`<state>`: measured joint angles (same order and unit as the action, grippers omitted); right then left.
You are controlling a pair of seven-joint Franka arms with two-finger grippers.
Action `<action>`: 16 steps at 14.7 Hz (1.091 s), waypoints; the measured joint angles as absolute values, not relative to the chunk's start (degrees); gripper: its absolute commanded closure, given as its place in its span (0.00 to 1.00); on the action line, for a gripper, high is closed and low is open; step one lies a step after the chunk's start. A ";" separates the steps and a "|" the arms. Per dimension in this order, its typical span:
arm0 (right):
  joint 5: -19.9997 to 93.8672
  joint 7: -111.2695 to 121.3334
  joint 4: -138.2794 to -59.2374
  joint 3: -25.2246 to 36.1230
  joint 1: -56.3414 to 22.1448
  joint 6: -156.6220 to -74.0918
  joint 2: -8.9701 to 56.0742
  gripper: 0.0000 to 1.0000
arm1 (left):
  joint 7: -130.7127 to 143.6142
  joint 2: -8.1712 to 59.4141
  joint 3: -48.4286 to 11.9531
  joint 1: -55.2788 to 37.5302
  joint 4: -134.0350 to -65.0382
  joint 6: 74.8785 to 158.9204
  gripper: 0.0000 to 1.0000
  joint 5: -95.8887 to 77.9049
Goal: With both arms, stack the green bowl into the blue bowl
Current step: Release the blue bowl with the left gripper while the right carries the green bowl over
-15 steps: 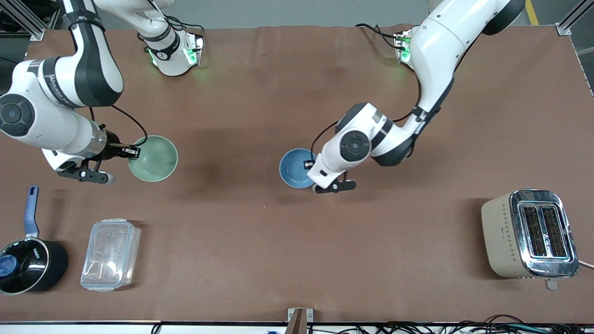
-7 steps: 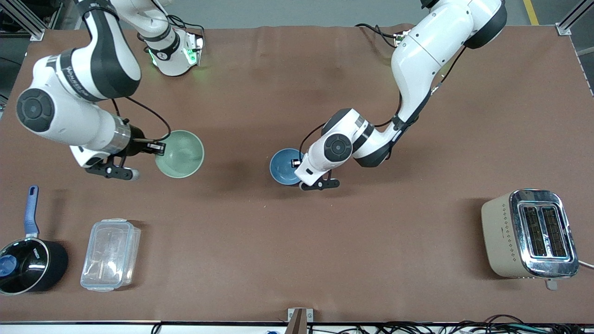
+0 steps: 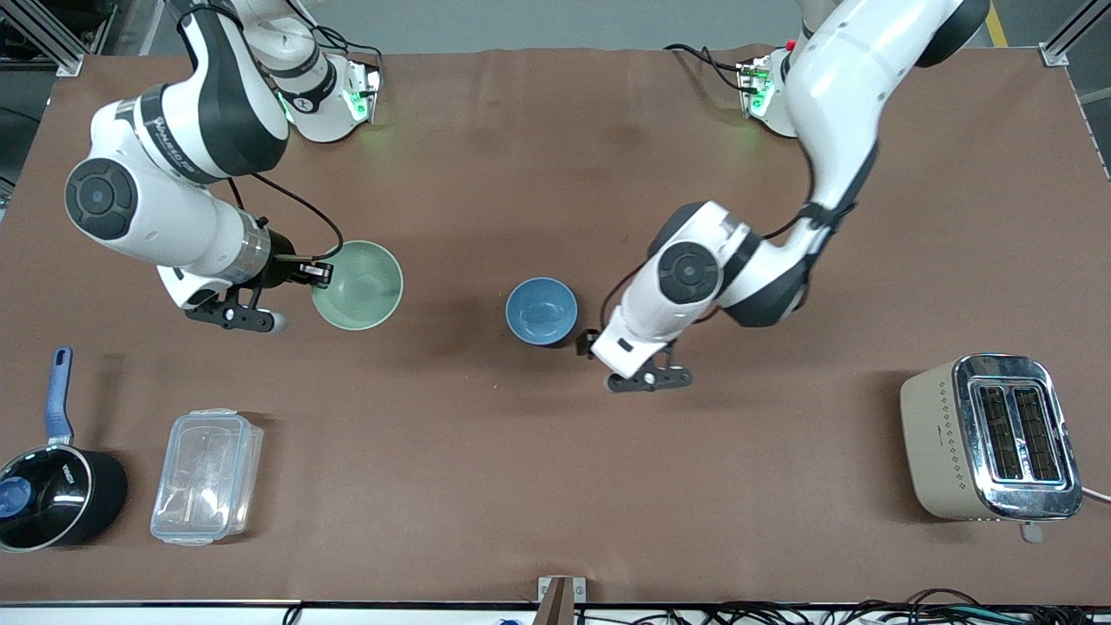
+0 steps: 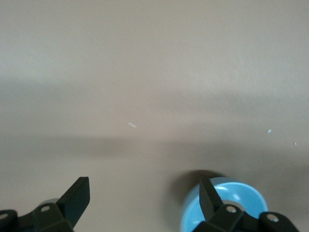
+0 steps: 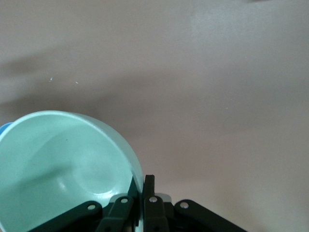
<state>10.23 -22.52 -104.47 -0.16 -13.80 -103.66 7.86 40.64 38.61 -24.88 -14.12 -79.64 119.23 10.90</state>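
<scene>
The green bowl (image 3: 357,285) is pale mint and hangs tilted high above the brown table, toward the right arm's end. My right gripper (image 3: 319,275) is shut on its rim. In the right wrist view the gripper (image 5: 141,186) pinches the green bowl's (image 5: 63,164) edge. The blue bowl (image 3: 542,311) stands upright on the table near the middle. My left gripper (image 3: 587,341) is open and empty, just beside the blue bowl on the left arm's side. In the left wrist view the gripper (image 4: 143,195) is spread wide, with the blue bowl (image 4: 236,200) partly hidden by one finger.
A beige and chrome toaster (image 3: 989,438) stands near the front camera at the left arm's end. A clear plastic container (image 3: 207,476) and a black saucepan with a blue handle (image 3: 52,486) sit near the front camera at the right arm's end.
My right arm has carried the green bowl toward the blue bowl. My left gripper has let go of the blue bowl and drawn back toward the left arm's end.
</scene>
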 measured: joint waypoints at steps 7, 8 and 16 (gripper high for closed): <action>11.51 -36.58 -104.73 -0.29 -26.39 -113.79 10.60 0.99 | 18.15 27.86 -24.60 -2.20 -74.12 106.52 0.00 12.11; 11.51 -39.09 -104.81 -0.32 -28.82 -116.45 12.12 0.99 | 14.93 26.73 -24.59 -0.18 -74.07 105.42 0.00 12.11; 11.51 -47.93 -104.82 -0.25 -38.86 -132.52 25.56 0.97 | 4.13 15.02 -24.85 11.03 -73.94 92.74 0.00 10.58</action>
<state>11.51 -47.93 -104.82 -0.25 -38.86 -132.52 25.56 4.13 15.02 -24.85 11.03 -73.94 92.74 10.58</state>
